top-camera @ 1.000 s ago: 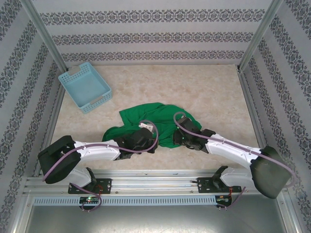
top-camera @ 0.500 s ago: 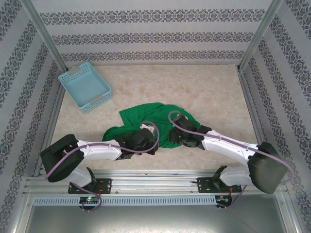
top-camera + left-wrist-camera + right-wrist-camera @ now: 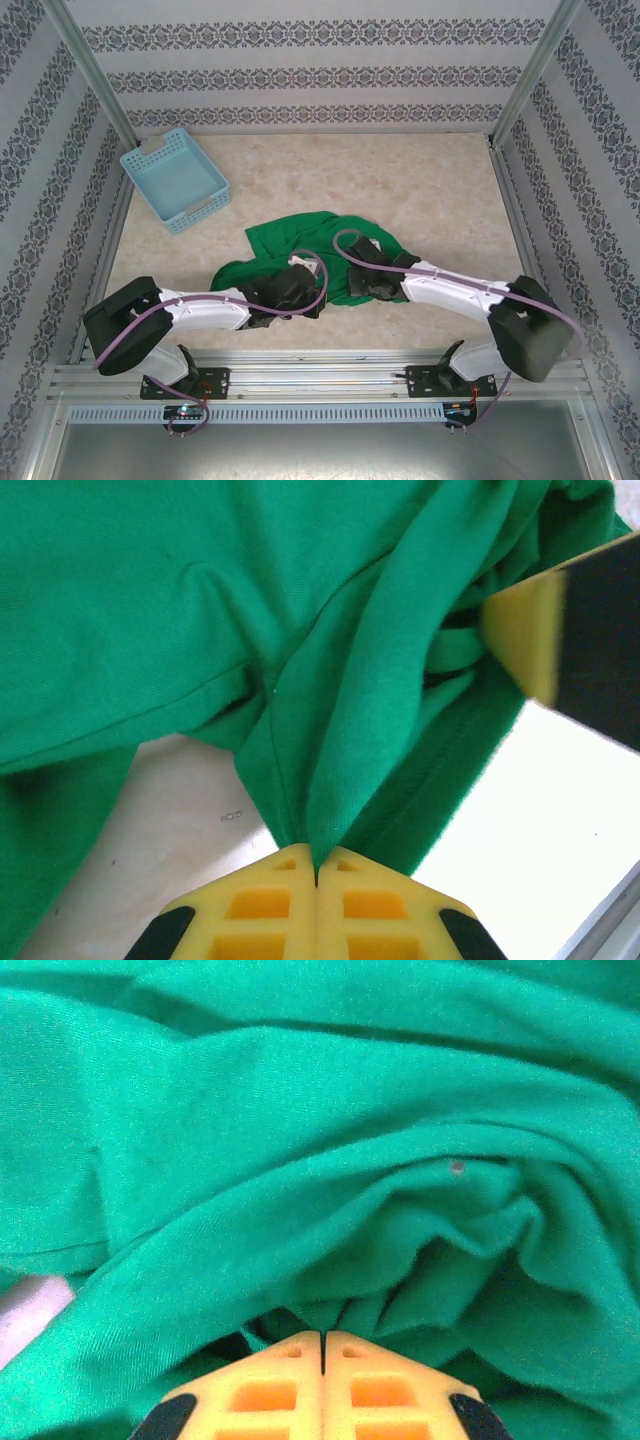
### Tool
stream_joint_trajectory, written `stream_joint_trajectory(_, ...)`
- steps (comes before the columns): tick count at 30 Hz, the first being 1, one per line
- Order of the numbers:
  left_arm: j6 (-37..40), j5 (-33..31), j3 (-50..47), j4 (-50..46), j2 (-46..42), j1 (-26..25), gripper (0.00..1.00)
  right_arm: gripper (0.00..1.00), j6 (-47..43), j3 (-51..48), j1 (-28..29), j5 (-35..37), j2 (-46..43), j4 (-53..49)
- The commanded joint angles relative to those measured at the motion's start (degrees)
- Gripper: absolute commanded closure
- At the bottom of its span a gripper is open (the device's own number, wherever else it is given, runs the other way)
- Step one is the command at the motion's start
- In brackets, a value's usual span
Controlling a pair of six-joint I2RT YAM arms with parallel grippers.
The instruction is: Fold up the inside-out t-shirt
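1. Top view: the green inside-out t-shirt (image 3: 300, 243) lies crumpled near the middle of the marbled tabletop (image 3: 430, 190), towards its near edge. Both arms reach in over its near side, the left gripper (image 3: 298, 281) on the left part and the right gripper (image 3: 358, 283) just beside it on the right. A light blue lattice basket (image 3: 176, 178) sits well apart in the far left corner.
2. Left wrist: the yellow fingers (image 3: 270, 895) are pressed together, pinching a raised ridge of green cloth. The fold rises off the tabletop, and a hem seam runs along its right side. At the right edge is a yellow-and-black finger of the other gripper.
3. Right wrist: these fingers (image 3: 375, 1380) are pressed together too, clamped on bunched folds. A pale patch at lower left is too blurred to identify.
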Motion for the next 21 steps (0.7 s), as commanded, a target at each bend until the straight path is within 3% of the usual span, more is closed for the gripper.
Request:
stream_joint_trajectory(1, -0.14, -1.46, 3.65, 1.12, -1.07, 1.89, 1.0, 0.97, -2.08, 2.34, 0.55, 5.85, -9.28, -6.12)
stream_joint_trajectory(7, 6.07, -1.49, 19.43, -7.9, -3.2, 9.46, 1.0, 1.0, -8.47, 12.03, -0.3, 13.8, -22.44, -15.65)
stream_joint_trajectory(11, 12.79, -0.76, 29.51, -12.36, -5.24, 9.83, 1.0, 1.0, -12.94, 21.03, -0.69, 19.71, -26.9, -19.63)
stream_joint_trajectory(16, 12.56, 6.16, 25.19, -7.83, -8.39, 7.19, 1.0, 1.0, -10.59, 18.66, -1.02, 18.48, -30.93, -20.08)
stream_joint_trajectory(21, 10.53, 10.36, 16.63, -6.4, -6.61, 2.75, 0.82, 1.0, -0.51, 4.44, -2.47, 16.52, -34.71, -24.1)
